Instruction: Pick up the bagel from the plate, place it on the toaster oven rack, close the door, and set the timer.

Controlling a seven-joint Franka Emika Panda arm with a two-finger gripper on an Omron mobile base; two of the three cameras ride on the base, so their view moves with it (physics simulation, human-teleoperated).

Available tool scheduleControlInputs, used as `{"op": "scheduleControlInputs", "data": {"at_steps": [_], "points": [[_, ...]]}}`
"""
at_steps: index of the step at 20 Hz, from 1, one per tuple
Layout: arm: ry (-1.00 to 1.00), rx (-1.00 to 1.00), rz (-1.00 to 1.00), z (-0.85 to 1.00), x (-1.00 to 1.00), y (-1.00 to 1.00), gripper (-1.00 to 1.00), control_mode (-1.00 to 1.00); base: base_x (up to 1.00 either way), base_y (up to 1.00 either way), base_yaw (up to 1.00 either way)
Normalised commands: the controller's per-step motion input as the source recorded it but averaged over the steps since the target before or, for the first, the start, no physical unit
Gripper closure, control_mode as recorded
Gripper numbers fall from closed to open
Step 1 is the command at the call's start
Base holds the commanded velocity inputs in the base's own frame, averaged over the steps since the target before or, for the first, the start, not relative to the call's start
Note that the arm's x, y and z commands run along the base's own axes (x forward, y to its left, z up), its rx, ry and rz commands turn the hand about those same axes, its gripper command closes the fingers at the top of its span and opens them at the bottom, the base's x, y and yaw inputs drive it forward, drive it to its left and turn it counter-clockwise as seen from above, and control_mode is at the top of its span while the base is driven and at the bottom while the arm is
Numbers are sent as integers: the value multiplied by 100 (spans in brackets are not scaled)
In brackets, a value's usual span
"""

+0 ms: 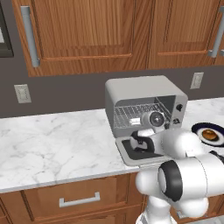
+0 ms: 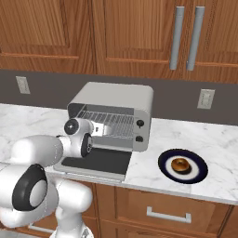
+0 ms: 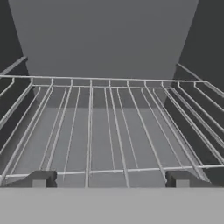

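Note:
The golden-brown bagel (image 1: pixel 210 134) (image 2: pixel 180 164) lies on the dark-rimmed plate (image 1: pixel 197 128) (image 2: pixel 197 173), on the counter right of the grey toaster oven (image 1: pixel 144 89) (image 2: pixel 116 97). The door (image 1: pixel 131 152) (image 2: pixel 95 161) hangs open, flat on the counter with its dark glass up. My gripper (image 1: pixel 134 120) (image 2: pixel 99 129) (image 3: pixel 110 179) sits at the cavity mouth, level with the silver wire rack (image 1: pixel 129 113) (image 2: pixel 114 123) (image 3: pixel 109 127). It is open, its fingertips (image 3: pixel 39 179) wide apart with nothing between them. The rack is bare.
Two dark knobs (image 1: pixel 178 107) (image 2: pixel 140 123) sit on the oven's right front panel. Wall outlets (image 1: pixel 22 93) (image 2: pixel 205 98) are on the backsplash, with wooden cabinets above. The marble counter (image 1: pixel 52 144) stretches left of the oven. The arm's elbow (image 1: pixel 183 175) hangs over the counter's front edge.

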Motion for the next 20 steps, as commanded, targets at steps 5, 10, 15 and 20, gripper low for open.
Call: {"op": "scheduleControlInputs", "data": {"at_steps": [5,10,15,20], "points": [[64,-5,0,-31,-57,0,-100,-100,0,0,0],[58,-1,0,-14,-63,0,-100,-100,0,0,0],[15,0,-5,53,-13,-9,-100,-100,0,0,0],[2,0,-11,60,0,-49,-100,-100,0,0,0]]}}
